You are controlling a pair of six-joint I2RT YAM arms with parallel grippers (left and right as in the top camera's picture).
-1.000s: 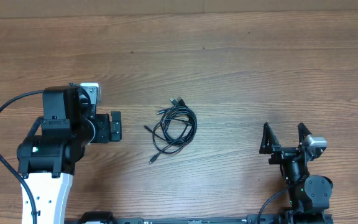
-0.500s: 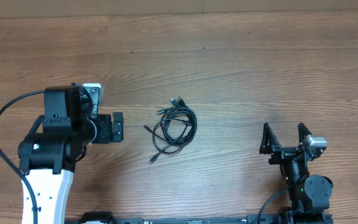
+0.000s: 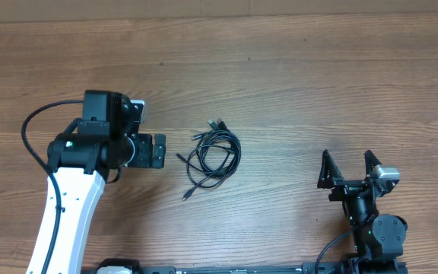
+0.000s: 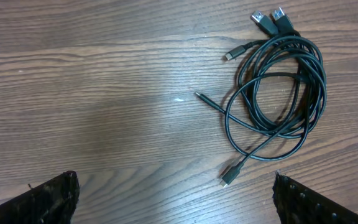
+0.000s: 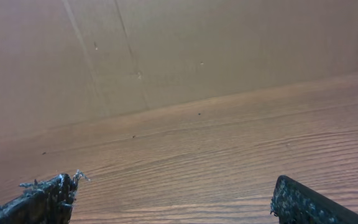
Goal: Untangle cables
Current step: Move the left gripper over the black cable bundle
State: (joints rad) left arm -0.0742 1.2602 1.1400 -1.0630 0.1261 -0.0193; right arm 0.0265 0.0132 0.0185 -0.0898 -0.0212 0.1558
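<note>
Black cables point(image 3: 213, 157) on a brown wood-grain table point(image 3: 295, 84).

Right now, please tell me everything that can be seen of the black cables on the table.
The cables are thin black cords with a slight shine, coiled loosely together in overlapping loops and lying flat near the middle of the wooden table. Two thicker plugs sit side by side at one edge of the coil; three thinner ends stick out toward the left pincer. Only the table touches them; that pincer is open and stands apart.
</note>
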